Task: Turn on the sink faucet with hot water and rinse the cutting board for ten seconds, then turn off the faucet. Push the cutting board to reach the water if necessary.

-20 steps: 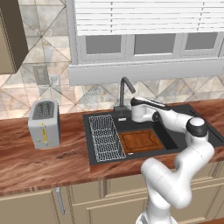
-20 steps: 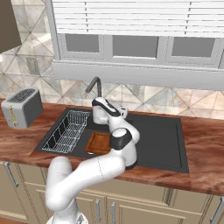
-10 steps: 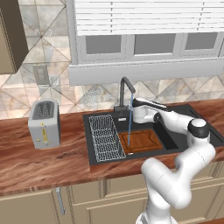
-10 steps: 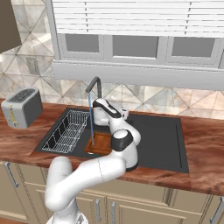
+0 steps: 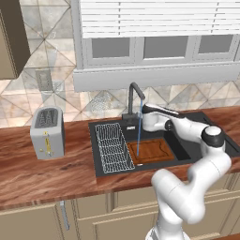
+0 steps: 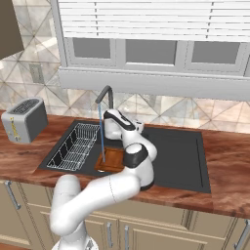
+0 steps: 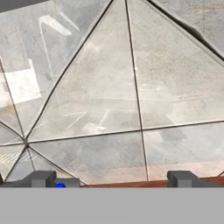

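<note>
No brand names or readable writing anywhere that I could make out; the silver toaster (image 5: pixel 47 132) on the brown wood-grain counter (image 5: pixel 42 173) had a few yellow marks down its front, too small to read.

The tall, thin dark grey faucet (image 5: pixel 133 96) with its angled spout was running: a thin pale blue stream of water (image 5: pixel 138 131) dropped straight down onto the flat reddish-brown wooden cutting board (image 5: pixel 151 150). That board lay flat on the floor of the big matte black sink basin (image 5: pixel 187 147), just beside the silver wire rack (image 5: pixel 111 145), which sat in the basin's left part.

My pincer (image 7: pixel 113 178) was spread wide with nothing between the tips. In the hand view the two dark fingertips (image 7: pixel 40 178) stood far apart at the bottom, pointed at the grey tiled backsplash (image 7: pixel 131 87) with a strip of the counter's edge below it.

The base views gave what the hand view didn't, namely the basin, the board and the stream. From the left I saw my hand hanging over the basin just right of the faucet's base. The right view showed the stream (image 6: pixel 101 134) landing on the board (image 6: pixel 113 159), with my own arm covering part of it.
</note>
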Robot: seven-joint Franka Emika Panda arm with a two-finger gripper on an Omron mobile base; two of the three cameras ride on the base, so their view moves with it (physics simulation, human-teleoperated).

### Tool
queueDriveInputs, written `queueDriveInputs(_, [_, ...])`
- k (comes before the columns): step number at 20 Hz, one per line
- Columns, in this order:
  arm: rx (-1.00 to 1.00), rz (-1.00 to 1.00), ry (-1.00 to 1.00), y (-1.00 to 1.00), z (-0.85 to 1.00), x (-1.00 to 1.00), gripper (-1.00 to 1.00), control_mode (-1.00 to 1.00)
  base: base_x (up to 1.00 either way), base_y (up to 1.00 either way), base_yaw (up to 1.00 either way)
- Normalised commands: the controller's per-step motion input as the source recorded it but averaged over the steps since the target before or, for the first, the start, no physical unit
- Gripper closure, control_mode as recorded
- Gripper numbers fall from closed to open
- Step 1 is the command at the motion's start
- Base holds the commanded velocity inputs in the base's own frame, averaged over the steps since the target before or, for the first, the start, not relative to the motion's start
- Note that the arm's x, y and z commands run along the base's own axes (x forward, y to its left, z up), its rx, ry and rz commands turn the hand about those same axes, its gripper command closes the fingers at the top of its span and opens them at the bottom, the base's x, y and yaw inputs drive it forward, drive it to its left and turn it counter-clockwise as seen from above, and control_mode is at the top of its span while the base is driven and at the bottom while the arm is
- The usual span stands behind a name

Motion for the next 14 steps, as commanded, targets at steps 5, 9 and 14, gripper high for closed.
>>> queueDriveInputs(5, [0.04, 0.0, 0.07, -0.28, 0.19, -0.03, -1.0, -1.0, 0.0, 0.0, 0.0])
queueDriveInputs(9, [0.05, 0.0, 0.08, -0.27, 0.26, 0.0, -1.0, -1.0, 0.0, 0.0, 0.0])
queueDriveInputs(14, [0.05, 0.0, 0.12, -0.28, 0.34, -0.01, -1.0, -1.0, 0.0, 0.0, 0.0])
